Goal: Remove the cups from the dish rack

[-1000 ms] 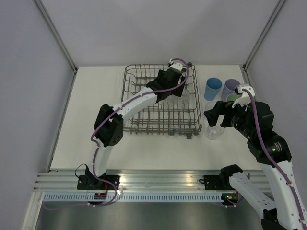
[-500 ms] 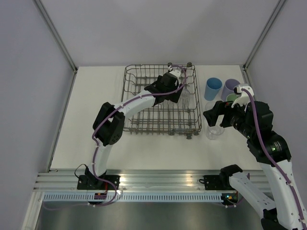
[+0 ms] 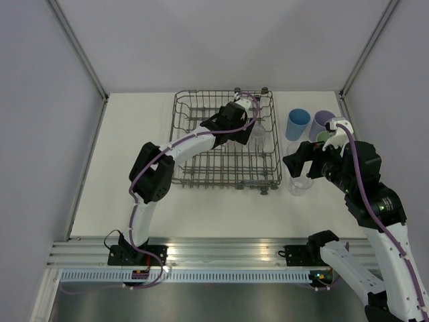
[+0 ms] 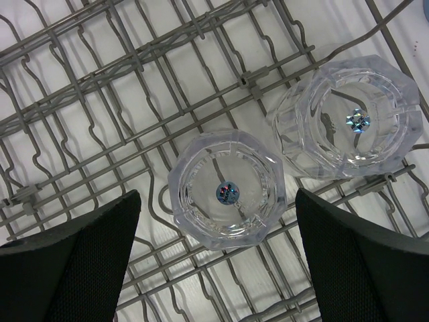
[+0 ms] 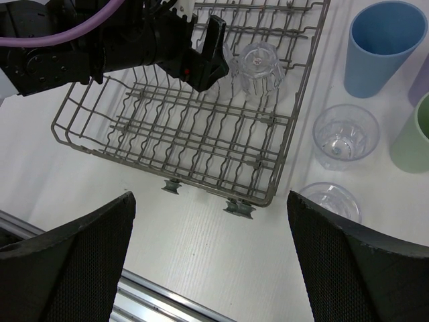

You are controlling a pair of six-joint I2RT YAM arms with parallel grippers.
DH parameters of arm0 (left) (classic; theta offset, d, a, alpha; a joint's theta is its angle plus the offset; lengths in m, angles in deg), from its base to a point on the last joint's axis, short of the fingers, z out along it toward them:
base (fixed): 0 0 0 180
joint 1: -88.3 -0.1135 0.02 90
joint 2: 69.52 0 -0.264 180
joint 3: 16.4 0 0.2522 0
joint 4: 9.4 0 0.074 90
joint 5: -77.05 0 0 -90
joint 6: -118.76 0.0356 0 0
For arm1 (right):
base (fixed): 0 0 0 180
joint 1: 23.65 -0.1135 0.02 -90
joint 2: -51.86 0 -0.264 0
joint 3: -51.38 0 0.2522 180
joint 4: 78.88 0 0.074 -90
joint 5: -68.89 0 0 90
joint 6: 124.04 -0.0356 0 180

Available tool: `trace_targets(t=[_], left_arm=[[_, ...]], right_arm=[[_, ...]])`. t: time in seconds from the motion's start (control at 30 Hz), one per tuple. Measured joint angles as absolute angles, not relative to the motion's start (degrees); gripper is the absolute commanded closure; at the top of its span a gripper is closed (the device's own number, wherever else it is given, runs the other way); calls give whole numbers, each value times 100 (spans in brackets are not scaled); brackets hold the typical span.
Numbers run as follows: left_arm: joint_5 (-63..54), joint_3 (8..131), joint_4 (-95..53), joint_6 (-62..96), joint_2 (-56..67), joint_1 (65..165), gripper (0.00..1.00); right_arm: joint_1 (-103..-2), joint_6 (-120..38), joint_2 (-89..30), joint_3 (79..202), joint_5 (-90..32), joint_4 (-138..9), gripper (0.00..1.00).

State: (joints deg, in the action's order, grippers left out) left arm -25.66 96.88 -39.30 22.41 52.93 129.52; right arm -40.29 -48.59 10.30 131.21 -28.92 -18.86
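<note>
Inside dish rack (image 3: 201,164): two clear cups (image 4: 228,190) (image 4: 348,121) upside down, side by side; left fingers (image 4: 74,261) wide, flanking one; right fingers (image 5: 67,261) wide, empty.

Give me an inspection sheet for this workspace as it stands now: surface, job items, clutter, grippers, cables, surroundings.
Surface: white table, no spills seen.
Job's things: dish rack holds two inverted clear cups. On the table right of it stand the blue cup, lavender cup, green cup and two upright clear cups.
Clutter: nothing seen.
Grippers: left gripper open, straddling one inverted cup from above. Right gripper open and empty, over the table.
Cables: purple cables run along both arms, no snags seen.
Surroundings: grey walls, metal rail at the near edge.
</note>
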Motion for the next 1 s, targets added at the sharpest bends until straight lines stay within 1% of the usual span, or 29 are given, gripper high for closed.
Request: trace_targets(t=[0.23, 0.3, 0.33, 0.4, 0.5, 0.53, 0.57, 0.63, 0.67, 0.7, 0.73, 0.77, 0.8, 1.0], left_arm=[[-2467, 9832, -3928, 2325, 5542, 12919, 2], [-2441, 9874, -3932, 2349, 5621, 12914, 5], [-2430, 9902, -3932, 2362, 5658, 12914, 9], [-2417, 9918, -3939, 2386, 5713, 12914, 21], [-2327, 9944, -3943, 2421, 5737, 12914, 42], [-2305, 9953, -3954, 2429, 5737, 12914, 52], [-2308, 9961, -3958, 2449, 5737, 12914, 56], [-2305, 9961, -3978, 2451, 5737, 12914, 68], [-2301, 9961, -3982, 2451, 5737, 12914, 69], [-2294, 9961, -3982, 2451, 5737, 12910, 75], [-2294, 9961, -3989, 2451, 5735, 12908, 86], [-2294, 9961, -4000, 2451, 5730, 12908, 89], [-2294, 9961, -4017, 2451, 5728, 12908, 97], [-2314, 9961, -4177, 2449, 5505, 12908, 98]], right_arm=[[-4029, -4857, 1019, 13123, -2925, -1886, 2], [-4031, -4857, 1017, 13123, -2927, -1884, 2], [-4029, -4857, 1017, 13123, -2929, -1884, 2], [-4029, -4857, 1017, 13123, -2929, -1884, 2], [-4029, -4857, 1011, 13130, -2940, -1886, 2], [-4029, -4857, 1011, 13130, -2945, -1886, 2], [-4029, -4857, 1008, 13130, -2949, -1886, 2], [-4029, -4857, 1002, 13134, -2975, -1886, 2], [-4029, -4857, 998, 13136, -2988, -1886, 2], [-4029, -4857, 989, 13140, -2993, -1886, 2], [-4029, -4857, 980, 13147, -3008, -1886, 2], [-4029, -4854, 973, 13151, -3014, -1886, 2], [-4029, -4857, 969, 13151, -3021, -1888, 2], [-4029, -4852, 949, 13158, -3023, -1891, 2]])
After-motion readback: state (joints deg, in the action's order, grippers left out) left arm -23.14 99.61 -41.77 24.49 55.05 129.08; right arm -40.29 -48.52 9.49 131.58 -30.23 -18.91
